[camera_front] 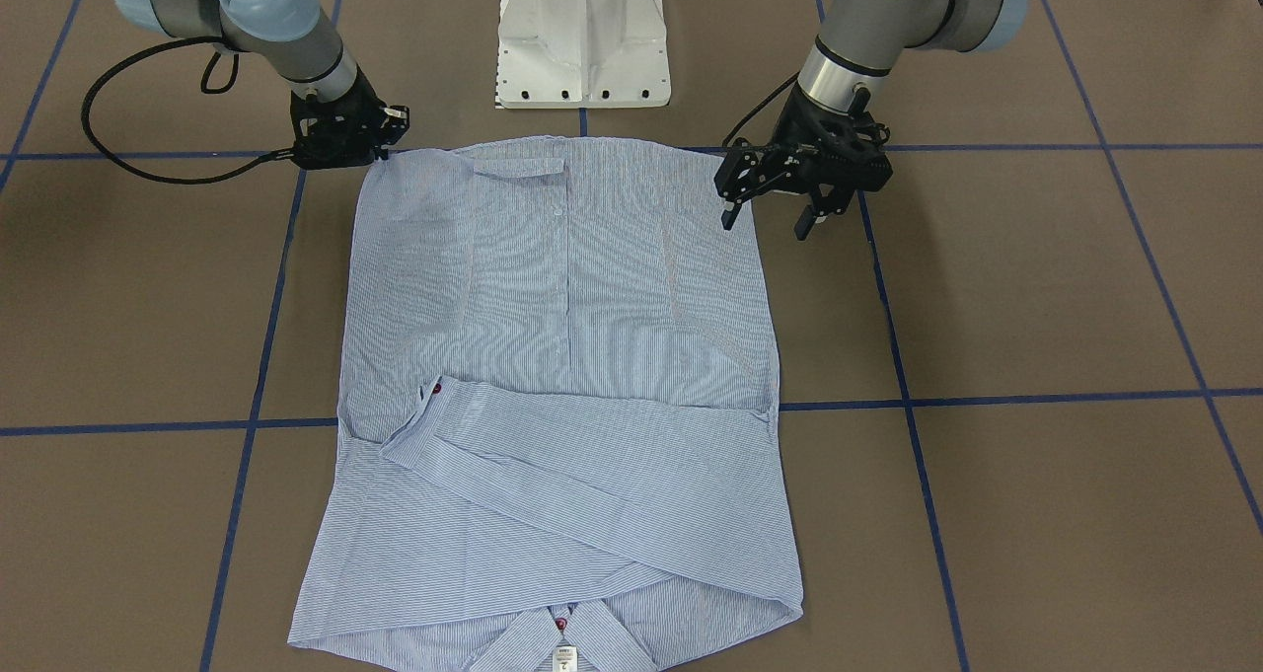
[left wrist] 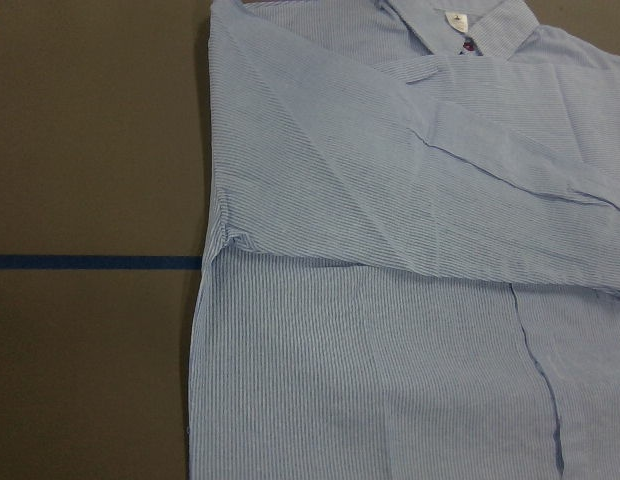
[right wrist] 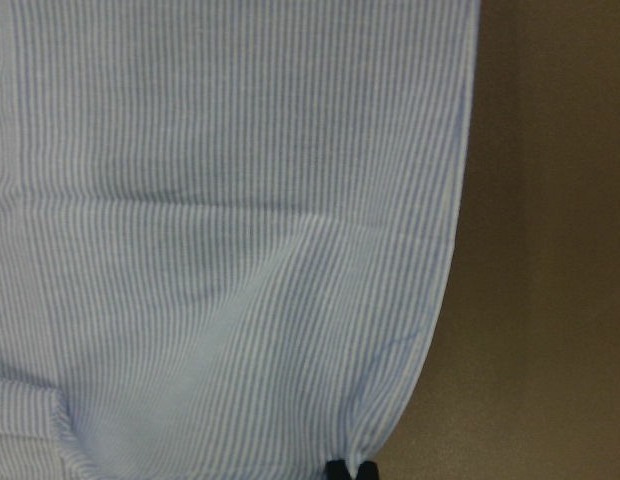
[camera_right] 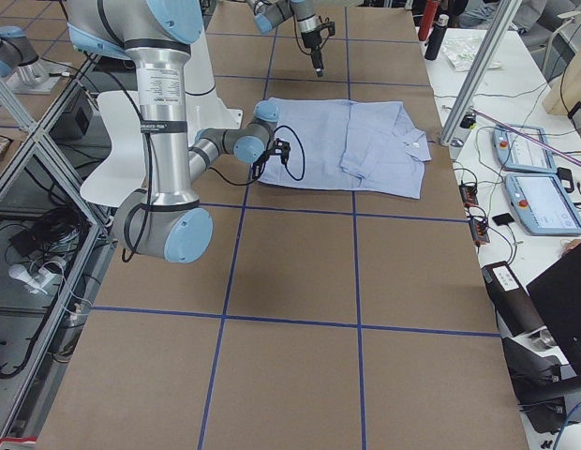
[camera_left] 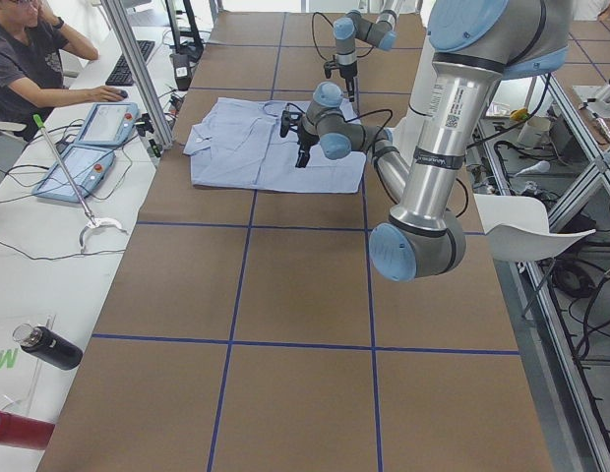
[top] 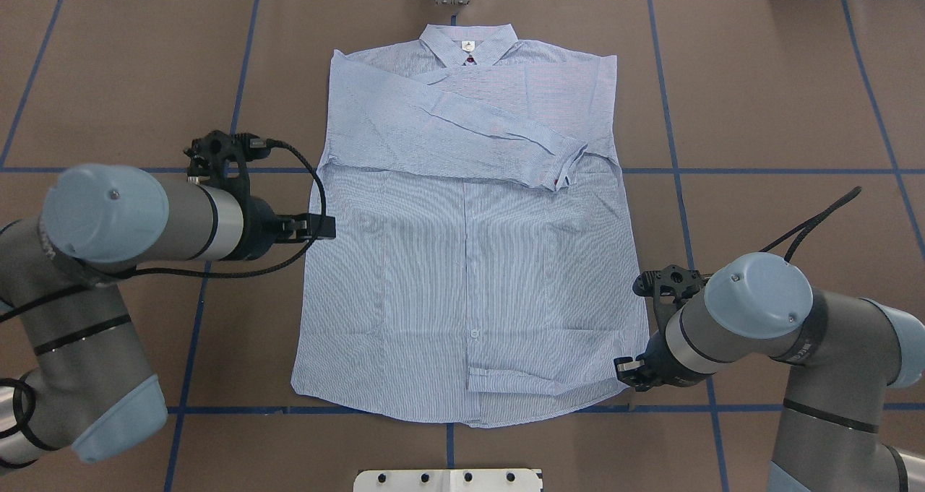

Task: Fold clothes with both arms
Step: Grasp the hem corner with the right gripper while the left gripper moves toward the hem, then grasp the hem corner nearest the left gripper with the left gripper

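Now the thin, finely striped blue-and-white shirt (top: pixel 470 275) lies flat and nearly rectangular on the matte brown tabletop (top: pixel 759 102), which is crossed by blue tape lines (top: pixel 759 171). Its collar (top: pixel 468 44) points away from the robot, and the long sleeves (top: pixel 462 127) are folded across the chest in soft overlapping bands, one cuff showing a red button (camera_front: pixel 436 390). The right end effector (camera_front: pixel 380 151) pinches the hem corner nearest it, black tips together and the cloth puckering slightly towards them. The left end effector (camera_front: pixel 767 226) sits at the shirt's opposite side edge, its two black fingers spread apart and holding nothing.
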`<state>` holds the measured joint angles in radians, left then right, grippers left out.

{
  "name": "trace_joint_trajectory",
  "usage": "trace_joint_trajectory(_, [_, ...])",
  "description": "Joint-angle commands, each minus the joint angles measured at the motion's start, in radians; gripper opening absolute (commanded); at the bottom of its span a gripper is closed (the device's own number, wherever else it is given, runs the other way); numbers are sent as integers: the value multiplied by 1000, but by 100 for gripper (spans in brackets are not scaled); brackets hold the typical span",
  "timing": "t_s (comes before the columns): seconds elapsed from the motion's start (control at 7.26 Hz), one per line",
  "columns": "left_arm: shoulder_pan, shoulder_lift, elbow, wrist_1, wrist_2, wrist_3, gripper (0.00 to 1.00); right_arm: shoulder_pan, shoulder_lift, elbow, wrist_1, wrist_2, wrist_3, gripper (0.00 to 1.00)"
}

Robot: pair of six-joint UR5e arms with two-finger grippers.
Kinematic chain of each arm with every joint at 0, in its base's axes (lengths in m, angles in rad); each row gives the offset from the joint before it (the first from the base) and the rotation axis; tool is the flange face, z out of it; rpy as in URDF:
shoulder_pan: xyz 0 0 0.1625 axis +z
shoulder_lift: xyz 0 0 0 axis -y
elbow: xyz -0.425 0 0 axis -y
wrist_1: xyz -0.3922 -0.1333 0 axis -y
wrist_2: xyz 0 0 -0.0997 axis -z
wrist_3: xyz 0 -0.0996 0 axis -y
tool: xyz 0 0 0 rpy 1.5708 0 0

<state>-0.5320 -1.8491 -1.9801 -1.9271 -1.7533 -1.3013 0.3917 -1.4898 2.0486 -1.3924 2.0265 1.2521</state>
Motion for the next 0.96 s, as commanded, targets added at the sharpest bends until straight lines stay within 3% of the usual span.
trace_joint_trajectory(0.0, [171,86,-6,-3,8,-131,99,4,-1,9,1,-15,0,0])
trace_joint_trajectory(0.28, [289,120,-6,0,40,-237,97,4,0,9,1,-25,0,0])
trace_joint_trajectory(0.41, [306,117,-6,20,40,-262,89,7,2,9,1,-25,0,0])
trace_joint_trajectory(0.55, [314,102,-6,63,38,-269,74,12,3,10,1,-25,0,0])
trace_joint_trajectory(0.83, [308,93,-17,71,32,-268,71,19,3,10,1,-23,0,0])
